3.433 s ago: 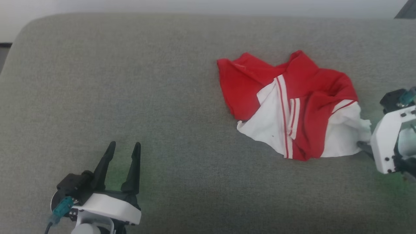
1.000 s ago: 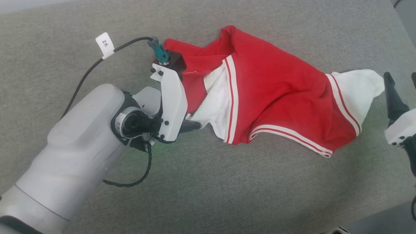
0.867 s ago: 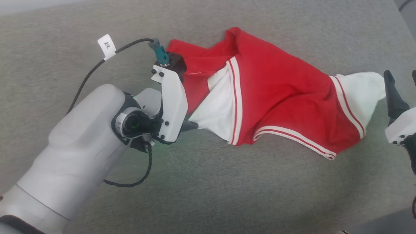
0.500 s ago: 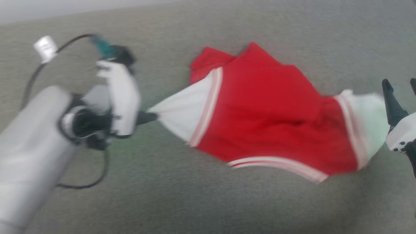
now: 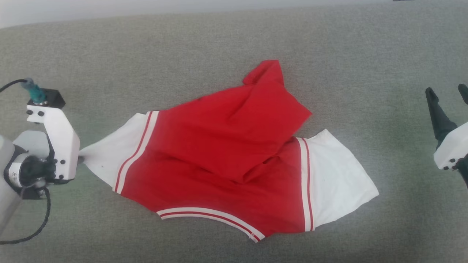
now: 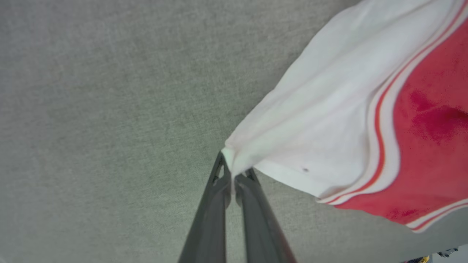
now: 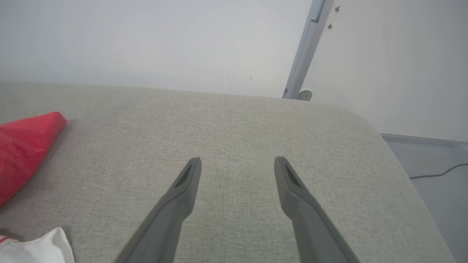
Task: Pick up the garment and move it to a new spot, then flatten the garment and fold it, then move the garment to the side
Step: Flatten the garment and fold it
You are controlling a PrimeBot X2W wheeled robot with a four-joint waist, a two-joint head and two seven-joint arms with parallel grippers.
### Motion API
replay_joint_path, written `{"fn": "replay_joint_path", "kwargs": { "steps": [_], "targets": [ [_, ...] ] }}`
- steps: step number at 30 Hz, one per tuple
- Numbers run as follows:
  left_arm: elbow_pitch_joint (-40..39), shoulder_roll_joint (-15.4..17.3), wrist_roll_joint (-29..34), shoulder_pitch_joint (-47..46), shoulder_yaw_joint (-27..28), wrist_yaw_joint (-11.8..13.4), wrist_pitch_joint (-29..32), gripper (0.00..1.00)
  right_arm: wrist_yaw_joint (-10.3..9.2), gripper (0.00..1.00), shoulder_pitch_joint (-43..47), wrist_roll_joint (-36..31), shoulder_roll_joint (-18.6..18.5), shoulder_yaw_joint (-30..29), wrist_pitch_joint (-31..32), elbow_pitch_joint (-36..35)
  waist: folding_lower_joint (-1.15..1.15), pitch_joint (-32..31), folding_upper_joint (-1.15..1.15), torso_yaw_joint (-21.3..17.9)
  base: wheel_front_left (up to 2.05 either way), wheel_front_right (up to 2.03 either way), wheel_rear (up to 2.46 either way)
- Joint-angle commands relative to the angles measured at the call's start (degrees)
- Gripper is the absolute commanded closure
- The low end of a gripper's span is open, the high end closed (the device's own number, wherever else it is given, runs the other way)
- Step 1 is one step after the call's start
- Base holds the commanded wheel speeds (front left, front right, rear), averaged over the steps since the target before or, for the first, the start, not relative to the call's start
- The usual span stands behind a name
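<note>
The garment point(image 5: 226, 153), a red shirt with white sleeves and striped bands, lies spread across the grey cushion, its body partly folded over itself. My left gripper point(image 5: 78, 159) at the far left is shut on the tip of the garment's white left sleeve point(image 6: 314, 135), pulling it taut; in the left wrist view the left gripper point(image 6: 231, 175) pinches the cloth between closed fingers. My right gripper point(image 5: 448, 93) stands open at the right edge, apart from the white right sleeve point(image 5: 336, 179). In the right wrist view the right gripper point(image 7: 237, 164) holds nothing, with a red corner of the garment point(image 7: 25, 142) at left.
The grey fabric cushion point(image 5: 219, 44) bears everything. Its rounded right end point(image 7: 365, 120) drops to a floor with a cable point(image 7: 438, 171). A pale wall and a grey post point(image 7: 307, 47) stand behind. My left arm's black cable point(image 5: 33, 230) loops at lower left.
My left gripper has pulled the white sleeve leftward, dragging and spreading the garment out toward the cushion's middle. The head camera has shifted too. The right gripper has stayed open at the right edge.
</note>
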Motion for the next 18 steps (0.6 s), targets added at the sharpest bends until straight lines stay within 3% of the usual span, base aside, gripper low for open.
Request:
{"fn": "replay_joint_path", "kwargs": {
  "steps": [1, 4, 5, 6, 7, 8, 13, 18],
  "targets": [
    [0.6, -1.3, -0.3, 0.6, 0.3, 0.0, -1.1, 1.0, -0.08, 0.0, 0.5, -0.2, -0.3, 0.6, 0.3, -0.6, 0.0, -0.1, 0.0, 0.2, 0.0, 0.0, 0.0],
    [2.0, -2.3, -0.9, 1.1, 1.8, -0.4, -4.7, 1.0, -0.07, 0.0, 1.0, -0.4, -1.1, 3.0, 0.9, -2.1, 0.0, -0.7, 0.0, 0.5, 0.0, 0.0, 0.0],
    [2.4, -2.6, -0.9, 1.3, 1.9, -0.6, -5.8, 0.94, -0.08, 0.0, 1.1, -0.3, -1.8, 3.9, 1.0, -2.5, 0.0, -0.9, 0.0, 0.7, 0.0, 0.0, 0.0],
    [2.8, -3.0, -0.9, 1.7, 2.2, -0.9, -7.1, 0.82, -0.08, 0.0, 1.4, -0.1, -2.5, 5.2, 1.1, -2.9, 0.0, -1.2, 0.0, 0.8, 0.0, 0.0, 0.0],
    [3.1, -3.1, -0.7, 2.0, 2.5, -0.9, -8.6, 0.55, -0.08, 0.0, 1.7, 0.3, -3.2, 6.7, 1.3, -3.5, 0.0, -1.4, 0.0, 0.9, 0.0, 0.0, 0.0],
    [3.2, -3.1, -0.2, 2.3, 2.6, -1.0, -10.0, 0.0, -0.08, 0.0, 2.0, 0.6, -3.9, 8.1, 1.7, -4.1, 0.0, -1.7, 0.0, 1.1, 0.0, 0.0, 0.0],
    [2.6, -3.6, -0.4, 5.0, 4.9, -0.5, -18.3, 0.0, -0.08, 0.0, 2.7, 3.1, -8.9, 15.1, 3.3, -6.8, 0.0, -2.9, 0.0, 1.7, 0.0, 0.0, 0.0],
    [-1.8, -4.9, 0.3, 11.7, 8.2, -0.3, -33.1, 0.0, -0.07, 0.0, 4.0, 8.9, -18.8, 27.5, 7.5, -13.0, 0.0, -4.2, 0.0, 3.1, 0.0, 0.0, 0.0]
  ]
}}
